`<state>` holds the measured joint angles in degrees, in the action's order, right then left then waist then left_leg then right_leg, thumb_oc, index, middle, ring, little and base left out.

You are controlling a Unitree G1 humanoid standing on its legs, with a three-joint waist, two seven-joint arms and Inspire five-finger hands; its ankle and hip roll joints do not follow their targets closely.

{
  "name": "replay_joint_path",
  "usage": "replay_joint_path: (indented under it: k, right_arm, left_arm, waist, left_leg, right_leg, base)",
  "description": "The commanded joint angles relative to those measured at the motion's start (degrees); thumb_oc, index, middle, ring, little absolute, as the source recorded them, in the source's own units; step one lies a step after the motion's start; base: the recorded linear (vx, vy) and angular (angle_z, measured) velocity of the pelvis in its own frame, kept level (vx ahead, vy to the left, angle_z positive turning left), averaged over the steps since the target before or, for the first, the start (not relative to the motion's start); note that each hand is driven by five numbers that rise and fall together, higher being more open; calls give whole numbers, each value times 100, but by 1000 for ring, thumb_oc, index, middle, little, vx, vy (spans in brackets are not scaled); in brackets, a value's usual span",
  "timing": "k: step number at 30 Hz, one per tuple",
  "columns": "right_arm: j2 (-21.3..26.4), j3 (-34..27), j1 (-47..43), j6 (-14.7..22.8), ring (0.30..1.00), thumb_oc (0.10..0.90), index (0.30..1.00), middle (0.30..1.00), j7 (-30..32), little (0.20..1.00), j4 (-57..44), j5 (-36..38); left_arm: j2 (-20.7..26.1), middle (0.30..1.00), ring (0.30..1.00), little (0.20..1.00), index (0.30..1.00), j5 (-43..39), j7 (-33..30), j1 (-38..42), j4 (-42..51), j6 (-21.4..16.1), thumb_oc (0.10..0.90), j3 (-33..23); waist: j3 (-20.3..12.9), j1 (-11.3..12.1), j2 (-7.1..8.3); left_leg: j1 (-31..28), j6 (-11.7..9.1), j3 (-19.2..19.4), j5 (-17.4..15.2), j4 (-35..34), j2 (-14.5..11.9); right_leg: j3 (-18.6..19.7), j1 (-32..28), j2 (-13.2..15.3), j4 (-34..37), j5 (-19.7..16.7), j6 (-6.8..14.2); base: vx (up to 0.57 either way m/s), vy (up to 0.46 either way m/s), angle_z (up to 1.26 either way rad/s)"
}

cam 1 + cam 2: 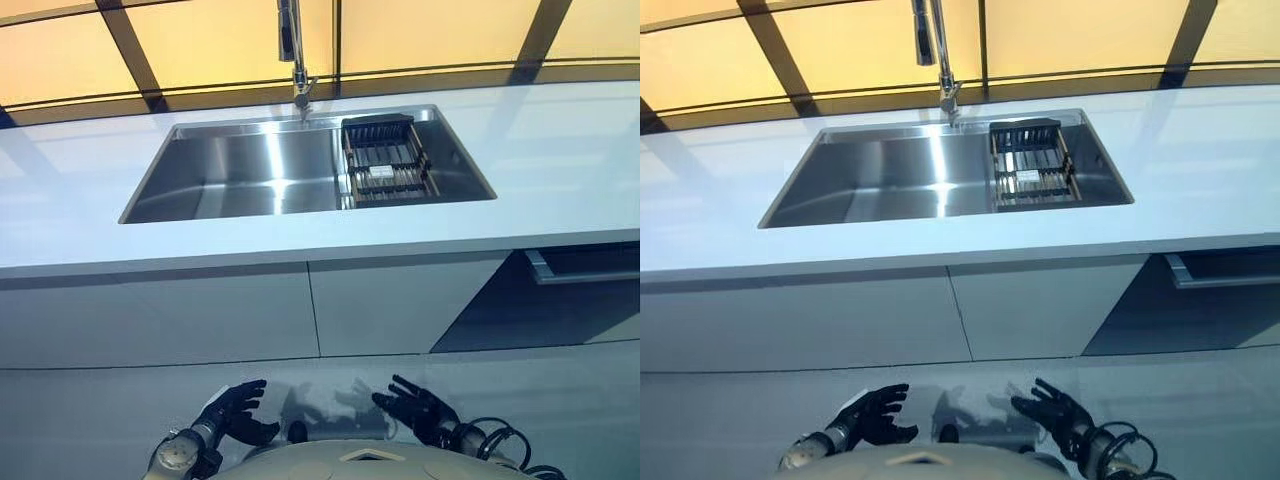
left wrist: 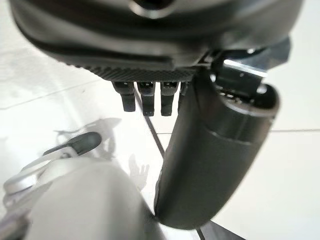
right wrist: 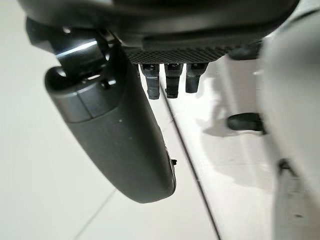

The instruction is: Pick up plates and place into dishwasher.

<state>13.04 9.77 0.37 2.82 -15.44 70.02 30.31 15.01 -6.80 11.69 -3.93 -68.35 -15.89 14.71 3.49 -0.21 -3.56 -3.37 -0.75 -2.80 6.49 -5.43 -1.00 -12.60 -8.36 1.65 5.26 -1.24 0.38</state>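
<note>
A: Any label or writing to read here?

B: None legible. A small pale tag sits on the dark dish rack (image 1: 388, 170), but its print is too small to make out.

A: Where does that rack sit?

B: In the right part of the stainless steel sink (image 1: 240, 180), which is sunk into the white worktop (image 1: 560, 170). The tall tap (image 1: 293, 60) rises from the sink's far rim, just beside the rack's far left corner. Behind the worktop run amber window panes (image 1: 230, 40) with dark bars between them.

A: And the plates?

B: No plate can be told in any view — the rack's slots look dark and the sink basin beside it shows bare steel.

A: The dishwasher?

B: Under the worktop at the right there is a dark closed front with a grey handle bar (image 1: 580, 270) across it; whether that is the dishwasher cannot be told. To its left are plain white cabinet fronts (image 1: 170, 310).

A: What of the hands?

B: Both hang low over the pale tiled floor (image 1: 100, 420), well apart from the worktop. The left hand (image 1: 237, 410) has its fingers loosely spread and holds nothing; the right hand (image 1: 415, 405) likewise — fingers relaxed, empty. Each wrist view shows thumb and fingers hanging free above the floor tiles.
</note>
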Motion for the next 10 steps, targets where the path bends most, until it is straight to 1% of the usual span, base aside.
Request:
replay_joint_path:
  k: [1, 2, 3, 4, 5, 6, 10]
  right_arm:
    - [-128, -88, -383, -49, 900, 800, 900, 900, 328, 900, 109, -587]
    - [-143, -61, -390, -198, 900, 800, 900, 900, 591, 900, 186, -907]
    - [-142, -33, -371, -456, 900, 800, 900, 900, 863, 900, 282, -1144]
    - [-137, -41, -349, -594, 900, 800, 900, 900, 926, 900, 349, -1289]
    - [-136, -42, -347, -604, 900, 800, 900, 900, 929, 900, 355, -1299]
    - [-115, -60, -307, -674, 900, 800, 900, 900, 898, 900, 385, -1327]
    - [-131, -43, -227, -615, 900, 800, 900, 900, 867, 900, 286, -1326]
  left_arm:
    - [-112, 900, 900, 900, 900, -831, -118, 326, -395, 866, 800, -426]
    - [-192, 900, 900, 900, 900, -920, -204, 331, -533, 1187, 800, -525]
    - [-283, 900, 900, 900, 900, -713, -547, 373, -694, 1408, 800, -598]
    - [-309, 900, 900, 900, 900, -643, -704, 390, -745, 1543, 800, -607]
    - [-311, 900, 900, 900, 900, -635, -715, 391, -748, 1548, 800, -608]
    - [-328, 900, 900, 900, 900, -517, -869, 413, -760, 1556, 800, -607]
    - [-331, 900, 900, 900, 900, -523, -921, 429, -693, 1582, 800, -541]
  waist:
    - [220, 47, 176]
    - [205, 53, 191]
    - [171, 64, 222]
    - [152, 61, 239]
    - [151, 60, 240]
    - [132, 58, 259]
    - [131, 21, 270]
  left_leg:
    - [-430, 177, 351, -585, 43, 329]
    - [-430, 174, 361, -588, 43, 330]
    - [-428, 175, 359, -597, 43, 335]
    - [-435, 171, 357, -599, 43, 336]
    - [-436, 171, 357, -599, 43, 336]
    - [-459, 173, 354, -617, 43, 337]
    - [-472, 188, 387, -632, 43, 325]
  right_leg:
    - [227, 38, 37, -164, 100, 244]
    - [214, 33, 50, -168, 106, 243]
    - [180, 23, 59, -164, 113, 240]
    - [168, 13, 62, -171, 117, 239]
    - [167, 12, 62, -172, 118, 239]
    - [156, -9, 55, -177, 132, 235]
    - [208, 26, 51, -249, 160, 241]
  base:
    - [3, 50, -5]
    - [1, 40, -4]
    - [11, 38, 1]
    - [0, 0, 0]
    - [32, 22, 8]
    - [40, 22, 7]
    - [21, 12, 2]
